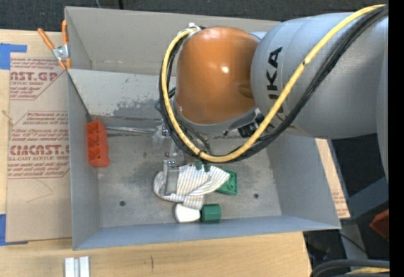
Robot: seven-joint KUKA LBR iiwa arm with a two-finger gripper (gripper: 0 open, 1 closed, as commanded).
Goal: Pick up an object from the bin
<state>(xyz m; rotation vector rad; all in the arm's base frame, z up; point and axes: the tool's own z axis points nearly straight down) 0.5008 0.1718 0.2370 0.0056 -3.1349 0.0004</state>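
Striped cloth in the bin beside green blocks, gripper over it; grip cannot be told

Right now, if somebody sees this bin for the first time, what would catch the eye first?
The big grey arm with its shiny orange cover dominates, reaching in from the right over the bin. Under it the claw sits at a striped white cloth near the nearer wall, with green blocks and a white piece beside. An orange-red block lies alone by the left wall.
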